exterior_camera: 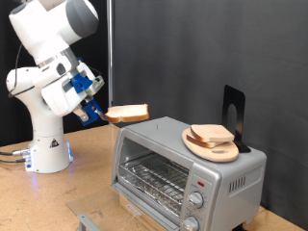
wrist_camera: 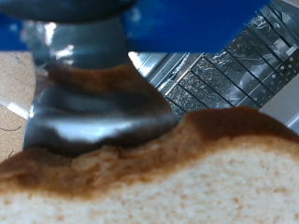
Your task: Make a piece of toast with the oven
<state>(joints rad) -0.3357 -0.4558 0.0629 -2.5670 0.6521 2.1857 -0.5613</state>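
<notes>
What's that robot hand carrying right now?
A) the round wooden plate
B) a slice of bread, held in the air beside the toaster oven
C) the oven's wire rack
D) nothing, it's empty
B: the gripper is closed on the piece of toast, which hangs in the air at the exterior view's left of the oven, while the wooden plate sits on the oven's top with more bread on it.

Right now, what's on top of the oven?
On the oven: a round wooden plate with bread slices, black stand behind. Plate's centre is covered. The gripper holds the piece of toast beside the oven.
</notes>
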